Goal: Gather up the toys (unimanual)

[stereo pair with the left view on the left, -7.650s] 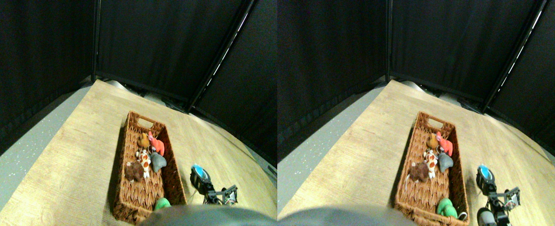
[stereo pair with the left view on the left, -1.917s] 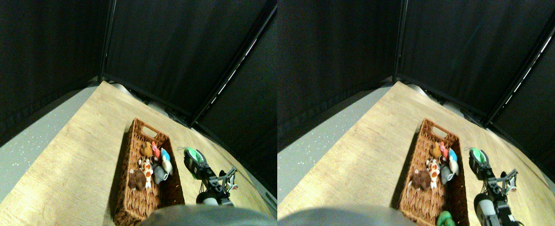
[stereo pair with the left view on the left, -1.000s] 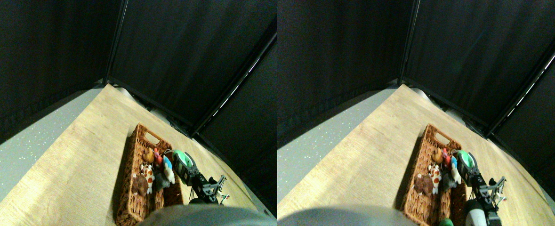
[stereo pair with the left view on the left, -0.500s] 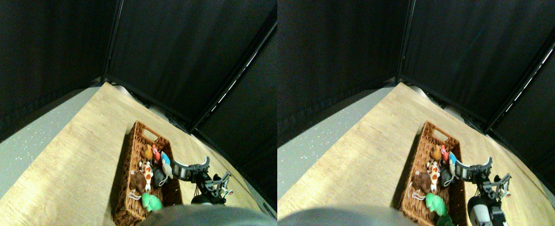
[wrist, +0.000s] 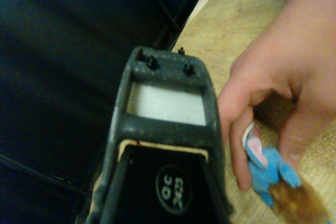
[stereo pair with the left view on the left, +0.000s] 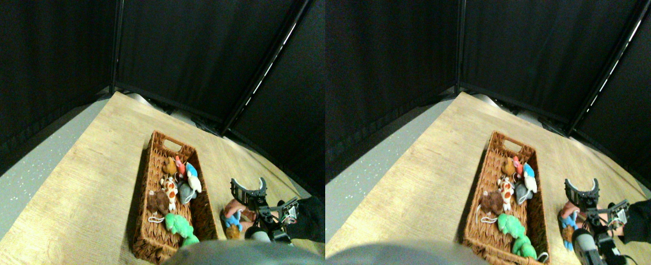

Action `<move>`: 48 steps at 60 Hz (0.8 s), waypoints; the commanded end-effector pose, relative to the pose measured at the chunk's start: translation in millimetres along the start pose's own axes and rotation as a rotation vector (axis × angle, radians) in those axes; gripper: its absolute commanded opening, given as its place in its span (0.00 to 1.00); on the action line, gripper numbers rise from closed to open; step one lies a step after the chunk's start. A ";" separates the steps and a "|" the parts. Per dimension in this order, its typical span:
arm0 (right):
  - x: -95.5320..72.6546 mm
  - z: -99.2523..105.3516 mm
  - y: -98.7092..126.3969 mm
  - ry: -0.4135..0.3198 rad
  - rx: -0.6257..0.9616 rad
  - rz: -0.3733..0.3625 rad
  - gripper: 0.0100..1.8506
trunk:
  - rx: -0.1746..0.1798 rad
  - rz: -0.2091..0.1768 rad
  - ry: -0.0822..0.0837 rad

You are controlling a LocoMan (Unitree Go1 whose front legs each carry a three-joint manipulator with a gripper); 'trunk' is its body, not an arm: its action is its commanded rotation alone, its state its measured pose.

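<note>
Right gripper (stereo pair with the left view on the left: 248,189) raised beside the basket (stereo pair with the left view on the left: 151,165), jaws spread wide, nothing between them. Most toys already in the basket: orange (stereo pair with the left view on the left: 169,165), red (stereo pair with the left view on the left: 180,164), blue-and-white (stereo pair with the left view on the left: 191,175), spotted (stereo pair with the left view on the left: 169,189), grey (stereo pair with the left view on the left: 184,193), brown (stereo pair with the left view on the left: 157,202), green (stereo pair with the left view on the left: 177,224), another green (stereo pair with the left view on the left: 190,240) at the near end. On the wooden floor (stereo pair with the left view on the left: 93,165) just right of the basket, close under the gripper: a small blue-and-brown toy (stereo pair with the left view on the left: 233,222). Person's hand (stereo pair with the left view on the left: 232,211) pressed on it, dark sleeve (stereo pair with the left view on the left: 307,219) reaching in from the right (wrist view: fingers (wrist: 242,145) curled over the blue plush (wrist: 269,169), right beside the jaw frame).

Main risk: descent while the hand is there, hence pinched fingers. Second risk: a grab may nudge the toy under the basket wall. Better to wait for a clear floor.
</note>
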State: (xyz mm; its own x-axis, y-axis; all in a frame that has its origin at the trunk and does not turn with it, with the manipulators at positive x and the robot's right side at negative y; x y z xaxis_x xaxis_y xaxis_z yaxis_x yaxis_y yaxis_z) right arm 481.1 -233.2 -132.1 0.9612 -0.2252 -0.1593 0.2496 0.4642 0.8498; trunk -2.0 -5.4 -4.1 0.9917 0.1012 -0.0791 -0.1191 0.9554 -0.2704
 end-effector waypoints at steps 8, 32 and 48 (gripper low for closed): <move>-9.5 5.8 -1.9 -0.037 0.094 0.049 0.24 | 0.014 -0.021 0.019; -14.6 5.4 -29.3 -0.059 0.168 -0.009 0.37 | 0.028 -0.027 0.030; -10.2 -4.4 -52.6 0.008 0.211 -0.090 0.46 | 0.007 -0.009 0.025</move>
State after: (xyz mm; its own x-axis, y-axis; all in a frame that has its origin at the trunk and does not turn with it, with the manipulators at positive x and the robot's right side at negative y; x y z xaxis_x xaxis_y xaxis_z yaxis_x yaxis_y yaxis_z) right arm 458.2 -250.4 -176.2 0.9313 -0.2596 -0.2555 0.3241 0.2706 0.9065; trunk -3.1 -4.4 -4.9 0.9933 0.0755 -0.0871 -0.0941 0.9675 -0.2346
